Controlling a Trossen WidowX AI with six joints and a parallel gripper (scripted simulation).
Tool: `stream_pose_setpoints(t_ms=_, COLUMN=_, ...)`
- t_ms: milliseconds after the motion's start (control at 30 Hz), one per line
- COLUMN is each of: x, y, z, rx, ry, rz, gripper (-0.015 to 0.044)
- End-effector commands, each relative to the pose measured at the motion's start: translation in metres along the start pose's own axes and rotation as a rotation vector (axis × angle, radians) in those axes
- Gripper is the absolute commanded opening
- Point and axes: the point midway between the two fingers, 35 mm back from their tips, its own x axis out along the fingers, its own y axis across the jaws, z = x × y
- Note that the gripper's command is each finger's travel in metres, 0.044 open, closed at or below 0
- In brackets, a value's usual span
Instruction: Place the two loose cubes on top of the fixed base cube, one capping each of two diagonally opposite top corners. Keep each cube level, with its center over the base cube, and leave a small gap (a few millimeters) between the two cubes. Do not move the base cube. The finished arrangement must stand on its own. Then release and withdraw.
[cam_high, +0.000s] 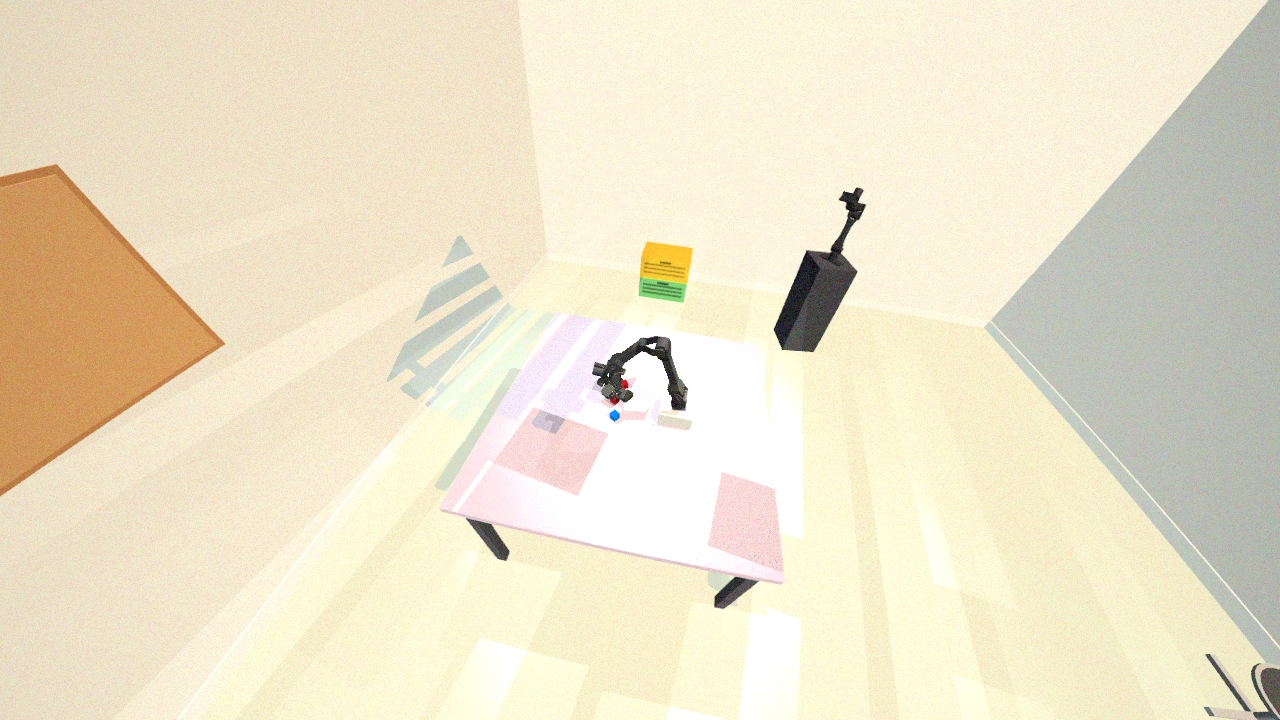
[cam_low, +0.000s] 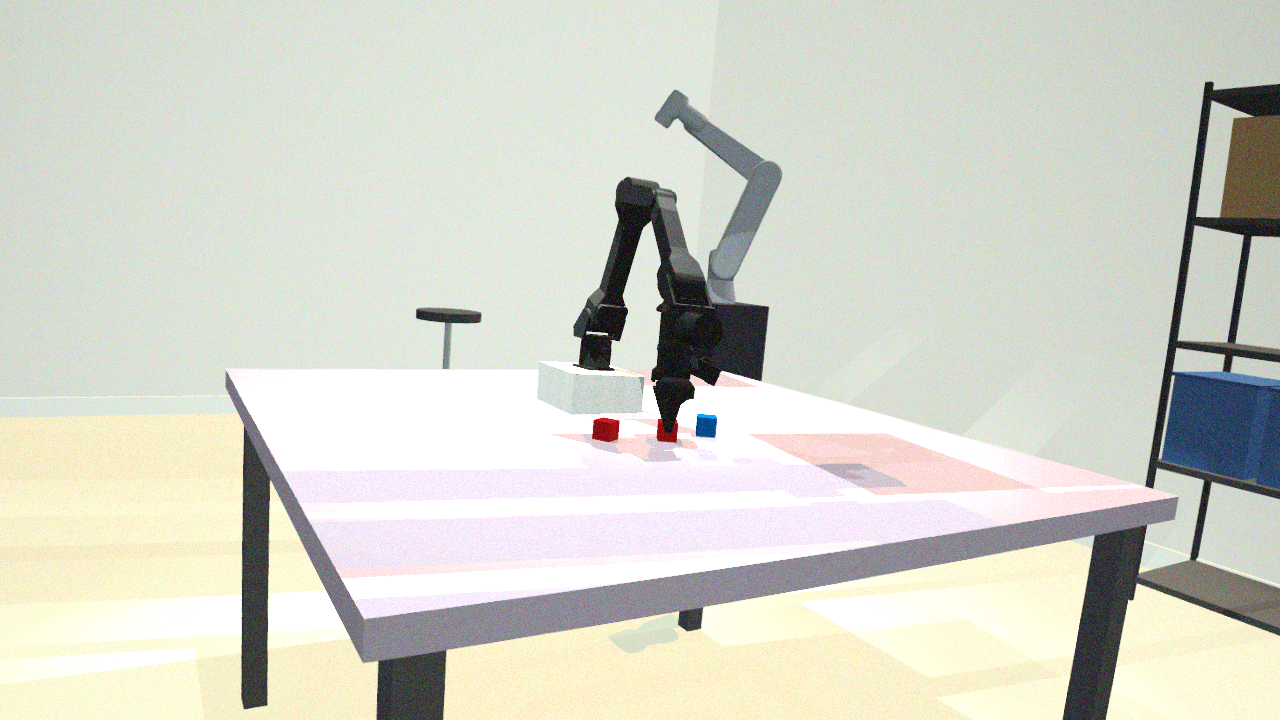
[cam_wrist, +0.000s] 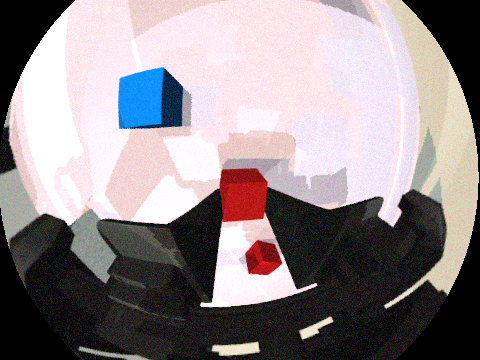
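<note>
Nearest you in the exterior view is the front edge of the pale pink-and-white square table on its dark legs. Further in, three small cubes sit in a row on the tabletop, each apart from the next: a small red cube on the left, a second small red cube in the middle and a small blue cube on the right.

Your black parallel-jaw gripper points straight down on the middle red cube. The wrist view shows that cube lodged between the two dark fingertips, with each finger against one of its sides, so the jaws are narrowed and clamped on it. It rests on the table (you can see no gap beneath it). In that same view the left red cube shows in the slot between the fingers, and the blue cube stands well off to one side.

Just behind the row sits the white rectangular block carrying the black jointed arm. Beyond the table stand a grey robot arm on a dark pedestal, a round black stool and a black metal shelf rack.
</note>
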Motion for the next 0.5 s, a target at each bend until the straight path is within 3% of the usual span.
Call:
stream_pose_setpoints(t_ms=0, x=0.001, y=-0.001, z=-0.001, rx=0.003, ry=0.004, rz=-0.004, gripper=0.0105)
stream_pose_setpoints(t_ms=467, x=-0.022, y=-0.012, z=-0.002, rx=0.012, ry=0.004, rz=-0.048, gripper=0.0105)
